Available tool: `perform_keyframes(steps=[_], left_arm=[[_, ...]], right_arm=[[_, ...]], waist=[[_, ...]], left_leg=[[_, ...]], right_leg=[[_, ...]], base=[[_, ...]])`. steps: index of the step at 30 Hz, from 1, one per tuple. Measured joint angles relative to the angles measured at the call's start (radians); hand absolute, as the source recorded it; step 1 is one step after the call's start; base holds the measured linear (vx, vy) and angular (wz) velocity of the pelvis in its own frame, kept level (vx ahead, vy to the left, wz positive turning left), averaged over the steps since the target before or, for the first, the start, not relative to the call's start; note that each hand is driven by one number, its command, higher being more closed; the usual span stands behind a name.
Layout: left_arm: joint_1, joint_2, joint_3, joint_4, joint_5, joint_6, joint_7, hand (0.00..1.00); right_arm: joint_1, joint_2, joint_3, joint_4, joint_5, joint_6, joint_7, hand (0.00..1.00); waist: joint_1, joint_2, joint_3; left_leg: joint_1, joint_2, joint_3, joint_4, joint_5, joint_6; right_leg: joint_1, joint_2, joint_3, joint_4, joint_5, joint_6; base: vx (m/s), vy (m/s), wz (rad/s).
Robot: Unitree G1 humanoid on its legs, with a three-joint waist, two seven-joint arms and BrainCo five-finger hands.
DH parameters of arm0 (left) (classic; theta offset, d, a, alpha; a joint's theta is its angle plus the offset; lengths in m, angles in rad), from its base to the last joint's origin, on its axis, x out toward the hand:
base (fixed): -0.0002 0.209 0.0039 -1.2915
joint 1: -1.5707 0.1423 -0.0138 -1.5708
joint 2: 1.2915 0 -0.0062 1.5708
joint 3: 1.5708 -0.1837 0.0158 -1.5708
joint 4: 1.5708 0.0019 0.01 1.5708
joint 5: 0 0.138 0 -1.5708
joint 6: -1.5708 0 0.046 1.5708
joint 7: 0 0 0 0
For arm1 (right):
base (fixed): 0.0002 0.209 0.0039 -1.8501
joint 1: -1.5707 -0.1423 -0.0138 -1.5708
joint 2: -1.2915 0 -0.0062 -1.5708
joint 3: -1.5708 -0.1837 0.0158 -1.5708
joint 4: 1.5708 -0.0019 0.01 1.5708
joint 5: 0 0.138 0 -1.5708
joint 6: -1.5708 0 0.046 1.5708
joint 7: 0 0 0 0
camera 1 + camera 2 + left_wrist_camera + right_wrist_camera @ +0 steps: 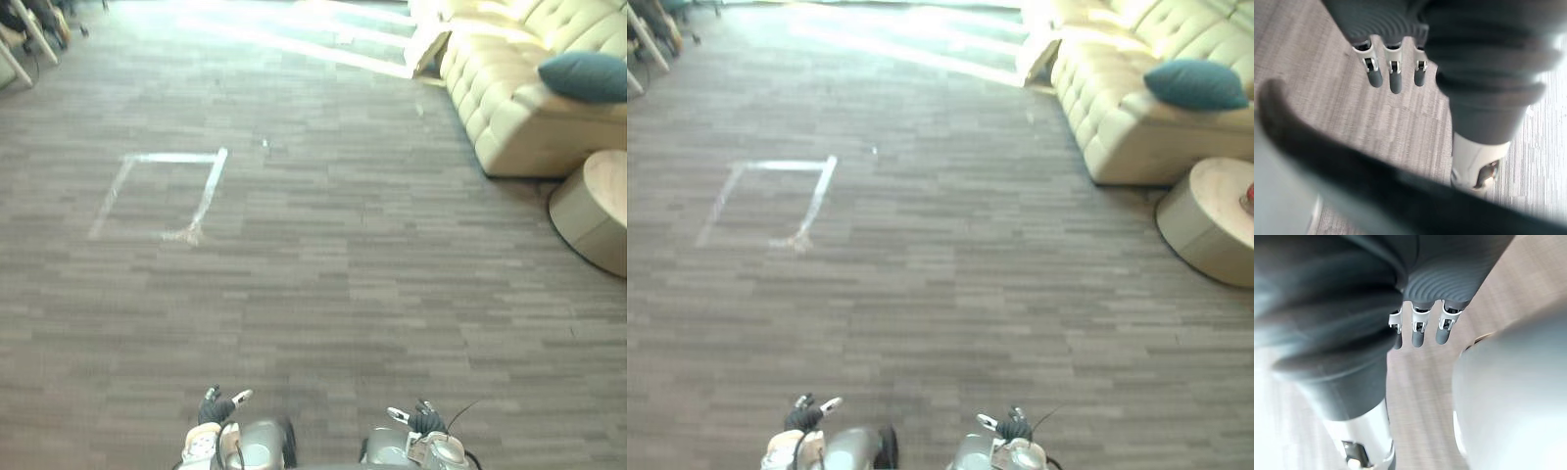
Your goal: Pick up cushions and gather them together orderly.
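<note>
Cushion: the blue-green cushion lies on the pale sofa, far right
Left: the left hand hangs low and near, fingers straight, holding nothing
Right: the right hand hangs near too, fingers straight and empty
Floor: a white tape square sits on the grey floor, far left
</note>
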Motion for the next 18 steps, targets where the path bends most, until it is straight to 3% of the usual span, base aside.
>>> perform_keyframes(steps=[1, 2, 3, 4, 5, 6, 7, 8, 9, 11, 12, 13, 14, 15, 17, 18], left_arm=[[0.000, -0.001, -0.014, 0.013, 0.000, 0.002, -0.002, 0.00], [0.000, 0.000, -0.027, 0.020, 0.002, 0.003, -0.003, 0.00], [0.000, 0.001, -0.028, 0.021, 0.002, 0.003, -0.003, 0.00], [0.001, 0.006, -0.028, 0.028, 0.003, 0.003, -0.003, 0.00], [0.008, 0.006, -0.026, 0.029, 0.004, 0.002, -0.001, 0.00], [0.010, 0.007, -0.026, 0.029, 0.007, 0.001, -0.002, 0.00], [0.009, -0.003, -0.025, 0.037, 0.021, 0.002, -0.003, 0.00], [0.012, -0.023, -0.021, 0.038, 0.023, 0.001, -0.003, 0.00], [0.011, -0.028, -0.022, 0.038, 0.024, 0.001, -0.003, 0.00], [0.009, -0.055, 0.003, 0.022, 0.031, 0.000, -0.005, 0.00], [0.009, -0.055, 0.005, 0.017, 0.032, -0.001, -0.006, 0.00], [0.009, -0.054, 0.025, -0.008, 0.033, -0.001, -0.007, 0.00], [0.009, -0.052, 0.027, -0.018, 0.035, -0.001, -0.007, 0.00], [0.009, -0.039, 0.027, -0.041, 0.037, -0.003, -0.007, 0.00], [0.008, -0.032, 0.027, -0.064, 0.036, -0.007, -0.008, 0.00], [0.009, -0.038, 0.033, -0.080, 0.033, -0.015, -0.008, 0.00]], right_arm=[[-0.012, -0.007, 0.001, -0.010, 0.000, -0.002, 0.001, 0.00], [-0.025, -0.013, 0.004, -0.008, 0.000, -0.001, 0.002, 0.00], [-0.026, -0.013, 0.005, -0.008, 0.000, -0.001, 0.003, 0.00], [-0.029, -0.013, 0.002, -0.009, 0.001, -0.001, 0.003, 0.00], [-0.029, -0.017, 0.001, -0.009, 0.001, -0.001, 0.003, 0.00], [-0.027, -0.019, 0.001, -0.009, 0.001, 0.000, 0.004, 0.00], [-0.028, -0.033, -0.001, -0.009, 0.000, 0.000, 0.006, 0.00], [-0.031, -0.042, -0.012, -0.013, 0.000, 0.000, 0.006, 0.00], [-0.031, -0.043, -0.017, -0.015, -0.001, 0.000, 0.006, 0.00], [-0.027, -0.041, -0.035, -0.038, 0.000, 0.007, 0.003, 0.00], [-0.026, -0.038, -0.034, -0.037, 0.000, 0.010, 0.002, 0.00], [-0.024, -0.023, -0.027, -0.030, 0.000, 0.022, -0.001, 0.00], [-0.021, -0.021, -0.023, -0.030, 0.001, 0.023, -0.001, 0.00], [-0.021, -0.017, -0.007, -0.011, 0.002, 0.023, -0.002, 0.00], [-0.022, -0.012, 0.007, 0.009, 0.004, 0.028, -0.002, 0.00], [-0.026, -0.012, 0.003, 0.015, 0.003, 0.029, -0.002, 0.00]], waist=[[-0.013, 0.012, 0.004], [-0.018, 0.015, 0.005], [-0.019, 0.013, 0.005], [-0.023, 0.004, 0.003], [-0.031, -0.003, 0.002], [-0.033, -0.003, 0.001], [-0.044, 0.014, -0.011], [-0.037, 0.053, -0.027], [-0.038, 0.060, -0.028], [-0.047, 0.106, -0.005], [-0.045, 0.112, -0.003], [-0.031, 0.102, 0.010], [-0.025, 0.095, 0.014], [-0.014, 0.065, 0.020], [-0.006, 0.050, 0.014], [0.002, 0.050, 0.015]], left_leg=[[0.077, 0.020, 0.009, -0.069, 0.000, -0.001], [0.122, 0.034, 0.027, -0.110, 0.000, -0.001], [0.131, 0.035, 0.031, -0.120, 0.000, -0.001], [0.176, 0.027, 0.041, -0.149, -0.001, -0.003], [0.223, 0.021, 0.031, -0.149, -0.023, -0.040], [0.240, 0.019, 0.018, -0.146, -0.031, -0.052], [0.274, 0.038, -0.016, -0.123, -0.045, -0.075], [0.240, 0.079, -0.043, -0.005, -0.038, -0.086], [0.216, 0.092, -0.054, 0.061, -0.028, -0.099], [-0.010, 0.198, -0.134, 0.631, 0.140, -0.167], [-0.049, 0.223, -0.128, 0.722, 0.134, -0.165], [-0.137, 0.263, -0.100, 0.907, 0.090, -0.145], [-0.160, 0.262, -0.093, 0.934, 0.077, -0.140], [-0.232, 0.246, -0.066, 0.935, 0.048, -0.129], [-0.339, 0.217, -0.025, 0.821, 0.018, -0.113], [-0.392, 0.189, 0.009, 0.641, 0.001, -0.102]], right_leg=[[-0.073, 0.029, -0.076, -0.145, -0.019, -0.010], [-0.127, 0.067, -0.139, -0.363, 0.014, -0.014], [-0.143, 0.078, -0.153, -0.437, 0.043, -0.016], [-0.174, 0.110, -0.164, -0.648, 0.144, -0.027], [-0.186, 0.135, -0.138, -0.786, 0.227, -0.038], [-0.189, 0.142, -0.120, -0.801, 0.269, -0.064], [-0.200, 0.163, -0.063, -0.708, 0.363, -0.156], [-0.225, 0.174, -0.063, -0.596, 0.266, -0.172], [-0.221, 0.174, -0.070, -0.576, 0.243, -0.168], [-0.086, 0.226, -0.099, -0.590, 0.138, -0.180], [-0.055, 0.241, -0.098, -0.605, 0.128, -0.180], [0.059, 0.267, -0.085, -0.644, 0.090, -0.191], [0.091, 0.269, -0.078, -0.659, 0.082, -0.190], [0.182, 0.269, -0.059, -0.719, 0.063, -0.184], [0.278, 0.268, -0.033, -0.805, 0.051, -0.174], [0.336, 0.262, -0.005, -0.843, 0.053, -0.148]], base=[[0.62, 0.004, -0.11], [0.49, -0.011, -0.13], [0.61, -0.036, -0.07], [0.66, -0.075, 0.16], [0.69, -0.099, 0.23], [0.91, -0.155, 0.36], [0.88, -0.196, 0.15], [0.87, -0.217, 0.10], [0.54, -0.185, -0.01], [0.64, -0.208, 0.12], [0.84, -0.207, -0.01], [0.55, -0.098, -0.14], [0.80, -0.145, -0.23], [0.61, -0.120, -0.28], [0.58, -0.097, -0.40], [0.61, -0.015, -0.56]])
